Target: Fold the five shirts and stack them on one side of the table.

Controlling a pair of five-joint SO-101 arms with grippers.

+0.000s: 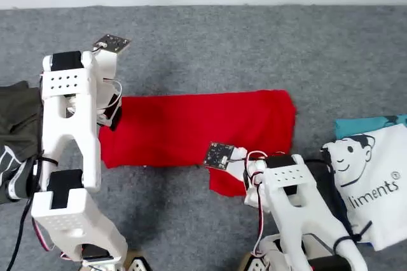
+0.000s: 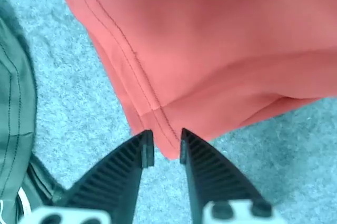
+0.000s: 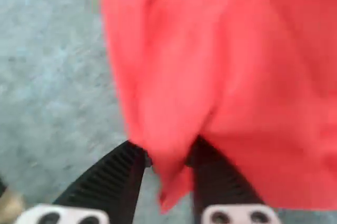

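Note:
A red shirt (image 1: 197,128) lies spread across the middle of the grey table. In the high view my left gripper (image 1: 112,116) is at the shirt's left edge. In the left wrist view the red shirt's (image 2: 210,50) hemmed corner lies between the tips of my left gripper (image 2: 167,145), whose jaws stand a narrow gap apart, open. My right gripper (image 1: 233,174) is at the shirt's near edge, where a red flap sticks out. In the right wrist view my right gripper (image 3: 168,169) is closing on a fold of the red shirt (image 3: 237,77).
A dark green shirt (image 1: 16,118) lies at the table's left edge, close to the left arm, and is seen again as dark cloth (image 2: 13,103). On the right, a white printed shirt (image 1: 375,182) rests over a teal one (image 1: 356,125). Bare grey table (image 1: 210,48) stretches behind.

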